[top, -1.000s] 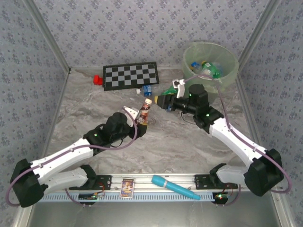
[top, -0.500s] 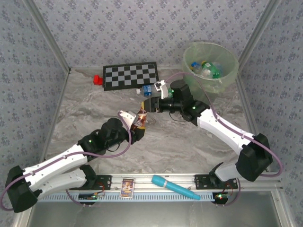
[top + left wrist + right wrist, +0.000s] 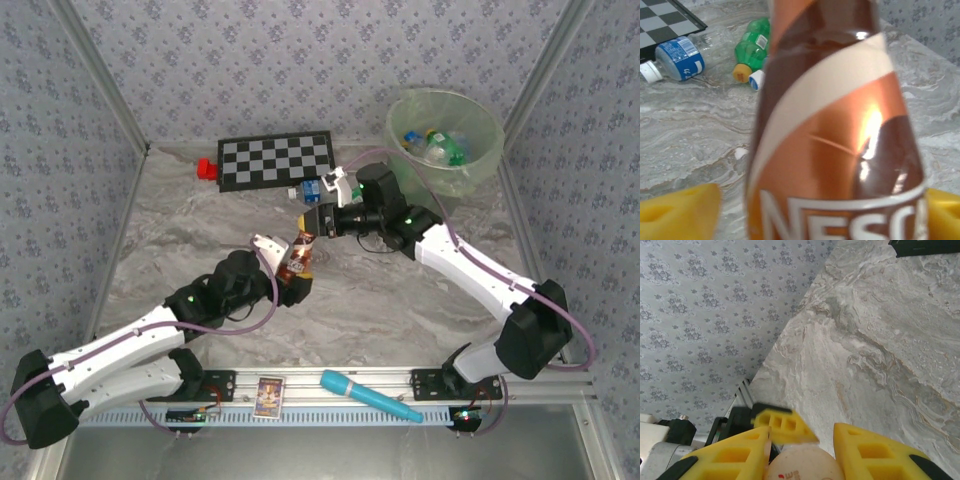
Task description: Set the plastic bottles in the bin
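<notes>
One brown Nescafe bottle (image 3: pixel 835 125) sits tilted mid-frame between both arms, apparently a hand-over to the arm nearer the bin (image 3: pixel 470 175), upper right. Jaws of the right gripper (image 3: pixel 313 219) are clenched on its cream cap; jaws of the left gripper (image 3: pixel 283 268) are released, clear of the label. Loose on the bench (image 3: pixel 380 300), upper left of the left wrist frame: one blue-labelled clear bottle (image 3: pixel 677 55), one green bottle (image 3: pixel 752 47). Bin holds several, uncountable.

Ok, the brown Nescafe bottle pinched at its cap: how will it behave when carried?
The brown bottle looks glossy, with glare on it, so it is probably slippery. The right claw grips only the rounded cap, so the long body may swing or twist. It looks uncrushed, so likely stiff; how full it is I cannot tell.
</notes>
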`<state>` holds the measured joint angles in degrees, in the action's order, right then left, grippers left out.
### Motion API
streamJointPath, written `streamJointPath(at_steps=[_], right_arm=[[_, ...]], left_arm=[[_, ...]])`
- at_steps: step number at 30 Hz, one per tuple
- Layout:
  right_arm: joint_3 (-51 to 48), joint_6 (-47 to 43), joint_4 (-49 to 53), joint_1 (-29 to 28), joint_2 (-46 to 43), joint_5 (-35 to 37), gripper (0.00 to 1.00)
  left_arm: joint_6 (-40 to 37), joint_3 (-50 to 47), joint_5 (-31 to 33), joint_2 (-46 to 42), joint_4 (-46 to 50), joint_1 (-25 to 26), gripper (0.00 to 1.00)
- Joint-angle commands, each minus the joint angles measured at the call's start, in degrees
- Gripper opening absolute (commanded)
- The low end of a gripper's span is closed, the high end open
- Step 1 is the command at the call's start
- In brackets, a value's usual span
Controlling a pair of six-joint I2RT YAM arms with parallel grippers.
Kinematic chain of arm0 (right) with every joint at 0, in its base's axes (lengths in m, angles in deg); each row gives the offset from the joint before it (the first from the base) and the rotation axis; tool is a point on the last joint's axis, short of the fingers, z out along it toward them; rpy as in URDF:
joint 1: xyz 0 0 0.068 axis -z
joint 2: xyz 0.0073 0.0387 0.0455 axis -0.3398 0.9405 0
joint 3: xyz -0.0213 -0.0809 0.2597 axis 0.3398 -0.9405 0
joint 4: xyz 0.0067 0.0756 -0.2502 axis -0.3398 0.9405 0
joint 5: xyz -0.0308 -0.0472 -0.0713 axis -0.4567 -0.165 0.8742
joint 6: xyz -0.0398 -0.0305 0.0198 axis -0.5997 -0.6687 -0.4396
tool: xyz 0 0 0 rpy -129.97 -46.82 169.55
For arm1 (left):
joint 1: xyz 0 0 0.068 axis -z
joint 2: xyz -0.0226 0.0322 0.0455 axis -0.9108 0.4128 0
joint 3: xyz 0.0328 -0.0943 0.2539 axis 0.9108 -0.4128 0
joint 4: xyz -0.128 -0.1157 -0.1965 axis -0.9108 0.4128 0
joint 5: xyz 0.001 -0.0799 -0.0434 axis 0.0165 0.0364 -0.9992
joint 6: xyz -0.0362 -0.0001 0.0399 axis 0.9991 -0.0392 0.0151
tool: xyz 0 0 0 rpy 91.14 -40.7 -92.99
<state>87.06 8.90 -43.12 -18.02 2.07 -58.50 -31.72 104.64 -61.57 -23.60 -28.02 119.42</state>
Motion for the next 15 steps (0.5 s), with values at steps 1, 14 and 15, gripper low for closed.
streamJointPath(at_steps=[1, 14, 15], right_arm=[[3.18, -2.3, 4.25, 1.4, -4.23, 0.89, 0.27], [15.72, -3.58, 10.11, 22.74, -11.09, 17.67, 0.24], [16.36, -3.57, 9.41, 24.24, -10.88, 19.57, 0.23]], left_arm=[[0.84, 1.54, 1.48, -1.82, 0.19, 0.43, 1.0], [5.3, -1.65, 2.79, -7.18, -0.89, 0.43, 1.0], [5.81, -2.14, 2.39, -7.35, -1.06, 0.43, 1.0]])
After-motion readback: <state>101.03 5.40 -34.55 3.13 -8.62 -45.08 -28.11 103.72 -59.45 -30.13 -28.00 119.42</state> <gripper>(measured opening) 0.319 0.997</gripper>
